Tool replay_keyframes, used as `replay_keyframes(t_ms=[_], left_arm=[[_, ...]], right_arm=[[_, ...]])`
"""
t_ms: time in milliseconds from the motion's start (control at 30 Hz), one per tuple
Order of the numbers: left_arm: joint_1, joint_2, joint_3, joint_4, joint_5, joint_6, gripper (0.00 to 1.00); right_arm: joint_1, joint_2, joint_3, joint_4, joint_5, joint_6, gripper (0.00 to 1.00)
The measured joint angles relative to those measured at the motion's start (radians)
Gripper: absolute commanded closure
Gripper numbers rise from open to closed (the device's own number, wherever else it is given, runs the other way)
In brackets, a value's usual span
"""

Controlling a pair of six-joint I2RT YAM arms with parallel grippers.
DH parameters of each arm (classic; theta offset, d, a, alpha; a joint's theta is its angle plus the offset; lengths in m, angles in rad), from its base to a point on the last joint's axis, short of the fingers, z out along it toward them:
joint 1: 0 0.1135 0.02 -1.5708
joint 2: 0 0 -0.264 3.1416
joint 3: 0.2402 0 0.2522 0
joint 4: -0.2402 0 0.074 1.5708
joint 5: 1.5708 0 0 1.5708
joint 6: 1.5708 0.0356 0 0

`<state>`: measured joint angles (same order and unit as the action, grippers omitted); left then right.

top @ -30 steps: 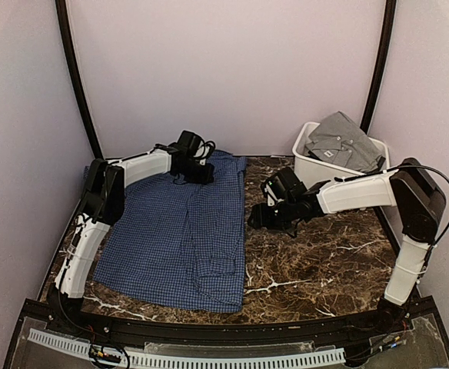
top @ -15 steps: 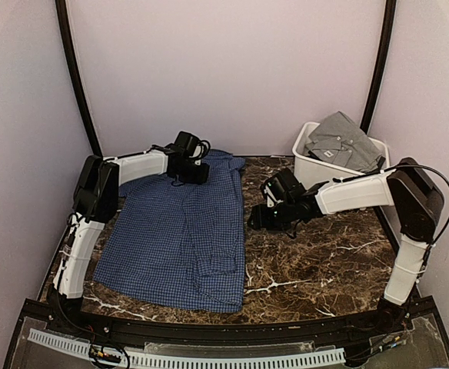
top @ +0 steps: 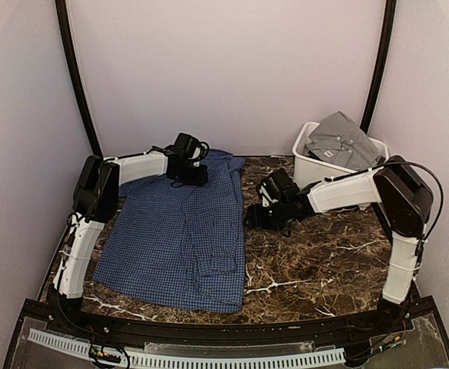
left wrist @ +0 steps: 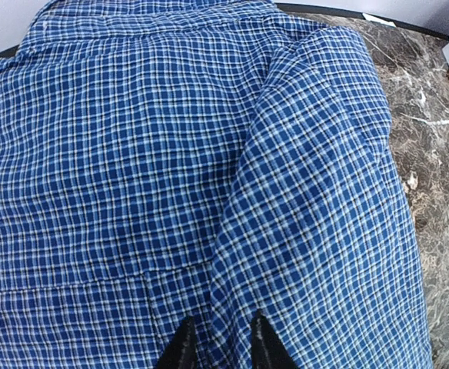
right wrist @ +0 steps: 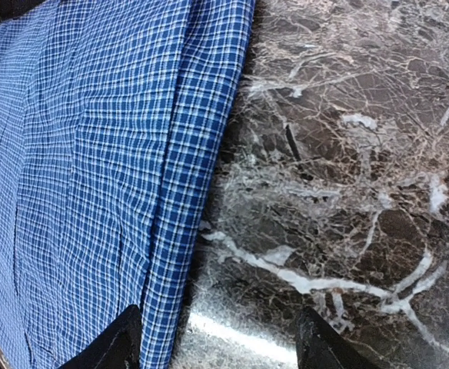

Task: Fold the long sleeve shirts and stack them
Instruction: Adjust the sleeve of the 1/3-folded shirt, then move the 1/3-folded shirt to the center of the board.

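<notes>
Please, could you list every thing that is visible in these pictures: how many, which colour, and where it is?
checked shirt: 1, navy-blue, spread flat on the left half of the table, its right side folded inward
grey shirt: 1, grey, lying in the bin
bin: 1, white, far right corner of the table
table: 1, dark marble with white veins, under everything
left hand: 1, black, over the checked shirt near its collar end, fingers slightly apart
right hand: 1, black, at the checked shirt's right edge, fingers wide apart
</notes>
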<state>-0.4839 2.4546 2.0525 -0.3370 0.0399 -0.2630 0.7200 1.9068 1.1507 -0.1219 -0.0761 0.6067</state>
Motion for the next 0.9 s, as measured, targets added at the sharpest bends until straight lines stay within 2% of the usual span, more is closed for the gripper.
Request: replay_keyframes(t_ms=[133, 233, 400, 533, 567, 767, 900], left_arm=[[0.002, 0.000, 0.007, -0.008, 0.006, -0.008, 0.60], [0.003, -0.005, 0.009, -0.014, 0.012, -0.012, 0.58], [0.003, -0.055, -0.014, -0.038, 0.026, -0.038, 0.57], [0.002, -0.187, -0.150, -0.042, 0.056, -0.065, 0.57], [0.002, -0.227, -0.190, -0.039, 0.069, -0.071, 0.57], [-0.016, -0.450, -0.416, -0.020, 0.153, -0.094, 0.57], [-0.059, -0.529, -0.528, -0.009, 0.199, -0.102, 0.57]], right_arm=[[0.007, 0.044, 0.043, -0.004, -0.005, -0.002, 0.38], [0.019, 0.073, 0.074, -0.007, -0.001, -0.003, 0.47], [0.055, 0.093, 0.089, -0.022, 0.021, 0.011, 0.76], [0.074, 0.094, 0.088, -0.045, 0.031, 0.027, 0.97], [0.077, 0.094, 0.086, -0.047, 0.032, 0.032, 1.00], [0.125, 0.035, -0.009, -0.019, 0.052, 0.088, 1.00], [0.192, -0.043, -0.111, -0.019, 0.053, 0.148, 1.00]])
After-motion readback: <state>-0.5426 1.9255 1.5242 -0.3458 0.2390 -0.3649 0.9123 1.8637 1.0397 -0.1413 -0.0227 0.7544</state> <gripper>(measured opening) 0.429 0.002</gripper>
